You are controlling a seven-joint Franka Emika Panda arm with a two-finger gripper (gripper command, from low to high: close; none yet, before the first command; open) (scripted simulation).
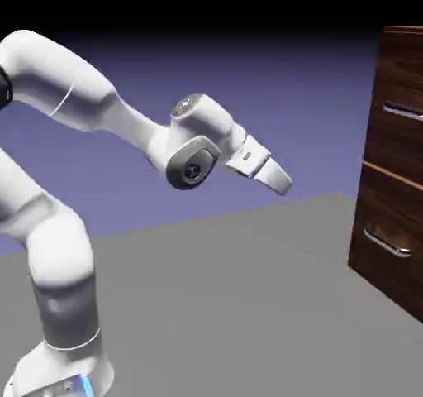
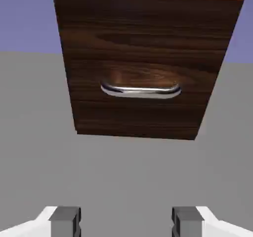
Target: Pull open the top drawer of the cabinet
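"What carries it all?"
"A broad, flat grey table (image 1: 215,304). The tall, dark brown wood-grain cabinet (image 1: 405,31) stands on it, close by the far corner on the exterior view's right."
"And the arm?"
"The white, jointed robot arm (image 1: 70,81) reaches towards the cabinet, its hand tilted down and well apart from the fronts."
"Where's the drawer we want?"
"The top drawer (image 1: 395,73), a dark walnut-grained front, is the cabinet's uppermost, above the light seam. It looks shut. The matching lower drawer (image 2: 138,41) fills much of the hand view, so I'd raise the hand before going in."
"How will it handle?"
"I'd expect a stiff, fairly weighty box that slides straight out. Pull level and steadily; a skewed tug could make it bind."
"Where do I take hold?"
"By the horizontal, silver metal bar handle (image 1: 404,111) on the top front, at mid-length. It looks hard and smooth, so fingers could slip; hook well behind the bar. Leave the curved silver lower handle (image 2: 141,90) alone."
"And the jaws?"
"The two-finger gripper (image 2: 126,222) is open: its small grey fingertips (image 2: 65,221) stand wide apart with nothing between them, and neither touches a handle."
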